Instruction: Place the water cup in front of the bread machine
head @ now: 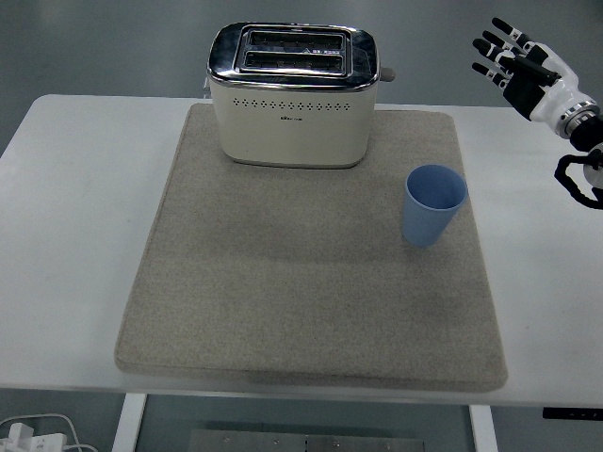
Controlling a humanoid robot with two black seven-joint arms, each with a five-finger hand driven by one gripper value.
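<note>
A light blue water cup [433,205] stands upright on the right part of a grey mat [311,282], to the front right of the bread machine. The cream and chrome bread machine [294,94] sits at the mat's back edge, its two slots facing up. My right hand [513,61] hovers high at the upper right, well above and to the right of the cup, fingers spread and holding nothing. The left arm does not show.
The white table [66,217] extends bare on both sides of the mat. Its near edge runs along the bottom, with a cable and plug on the floor at the lower left [28,435].
</note>
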